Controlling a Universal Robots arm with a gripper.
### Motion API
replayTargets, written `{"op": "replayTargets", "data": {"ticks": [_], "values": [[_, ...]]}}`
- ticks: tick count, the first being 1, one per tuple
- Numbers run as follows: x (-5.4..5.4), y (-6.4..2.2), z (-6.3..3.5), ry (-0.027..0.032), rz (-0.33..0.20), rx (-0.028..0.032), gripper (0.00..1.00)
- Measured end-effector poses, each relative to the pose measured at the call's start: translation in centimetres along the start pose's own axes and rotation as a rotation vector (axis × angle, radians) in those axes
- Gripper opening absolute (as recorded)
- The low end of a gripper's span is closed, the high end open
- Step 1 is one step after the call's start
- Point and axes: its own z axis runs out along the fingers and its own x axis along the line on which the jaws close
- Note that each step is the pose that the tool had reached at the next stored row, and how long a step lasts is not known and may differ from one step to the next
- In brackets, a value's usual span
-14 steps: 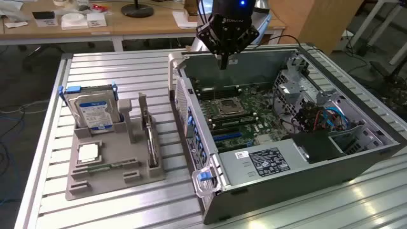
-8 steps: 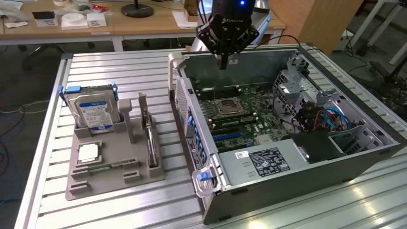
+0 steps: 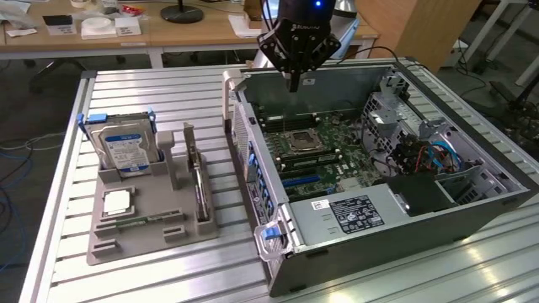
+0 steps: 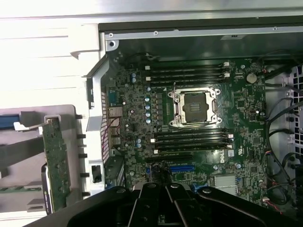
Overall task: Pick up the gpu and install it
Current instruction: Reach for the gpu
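Observation:
The gpu [image 3: 201, 184] stands on its long edge in a slot of the grey holder [image 3: 126, 243], on the exterior view's left of the open computer case [image 3: 379, 214]. In the wrist view the gpu [image 4: 56, 163] shows as a narrow green strip beside the case wall. My gripper [image 3: 293, 83] hangs over the far end of the case, well away from the card, shut with nothing in it. Its dark fingers [image 4: 156, 201] meet above the motherboard [image 4: 189, 118], near a blue slot [image 4: 182, 168].
The holder also carries a blue-labelled hard drive [image 3: 125, 148], a square chip [image 3: 116, 201] and a slim green memory stick [image 3: 139, 221]. A power supply [image 3: 354, 211] and cables [image 3: 430, 158] fill the case's near and right parts. A cluttered wooden desk [image 3: 168, 31] stands behind the metal table.

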Motion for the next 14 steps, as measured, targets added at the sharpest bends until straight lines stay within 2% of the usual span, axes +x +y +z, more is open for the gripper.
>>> {"op": "replayTargets", "data": {"ticks": [14], "values": [[0.50, -0.04, -0.01, -0.0002, 0.000, 0.0000, 0.11]]}}
